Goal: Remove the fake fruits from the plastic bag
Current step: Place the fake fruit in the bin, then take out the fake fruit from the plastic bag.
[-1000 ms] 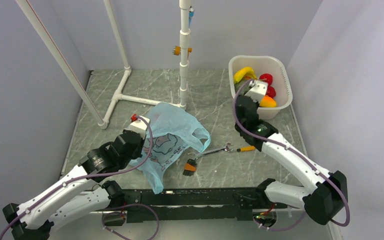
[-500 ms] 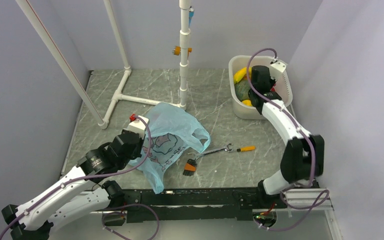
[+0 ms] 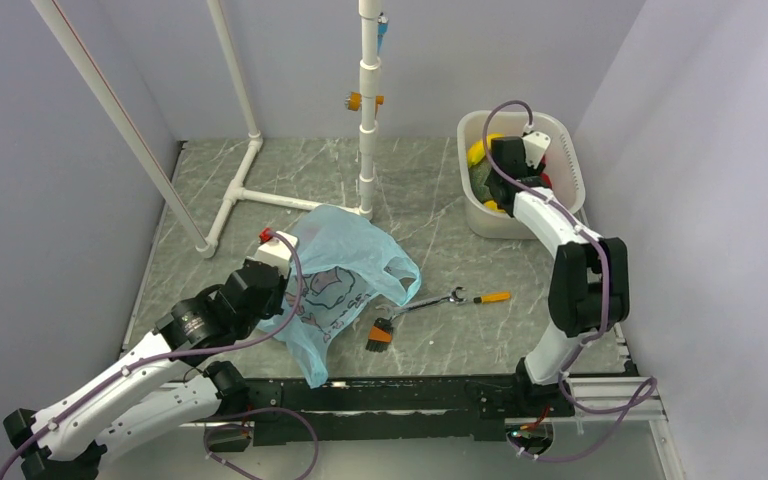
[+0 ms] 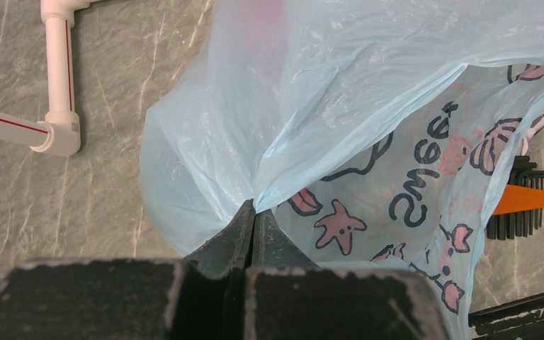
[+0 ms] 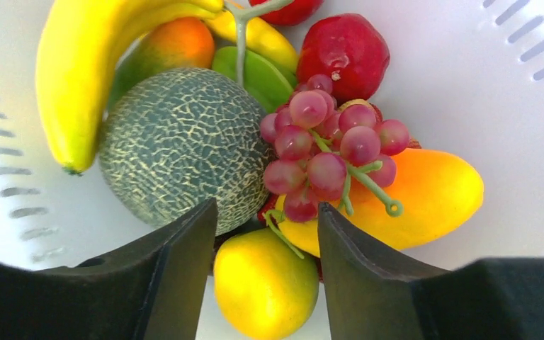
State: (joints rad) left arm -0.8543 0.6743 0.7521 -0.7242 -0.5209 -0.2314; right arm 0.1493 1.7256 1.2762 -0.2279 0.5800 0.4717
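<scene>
The light-blue plastic bag (image 3: 345, 265) lies crumpled on the table, and its printed side (image 4: 368, 177) fills the left wrist view. My left gripper (image 3: 282, 272) is shut on a fold of the bag (image 4: 253, 207). My right gripper (image 3: 507, 165) hangs open over the white tub (image 3: 570, 165). In the tub lie the fake fruits: a banana (image 5: 78, 64), a grape bunch (image 5: 326, 149), a mango (image 5: 425, 195), a red round fruit (image 5: 343, 49) and a small yellow fruit (image 5: 265, 283). That yellow fruit sits loose below the right gripper (image 5: 266, 205). No fruit shows through the bag.
A dark green netted melon (image 5: 184, 145) also sits in the tub (image 5: 482, 85). A wrench (image 3: 440, 298), a screwdriver with an orange handle and a hex key set (image 3: 380, 335) lie right of the bag. A white pipe frame (image 3: 235, 195) and post (image 3: 368, 120) stand behind it.
My right arm has come down lower over the tub, and its jaws have opened. The left arm and the bag have not moved.
</scene>
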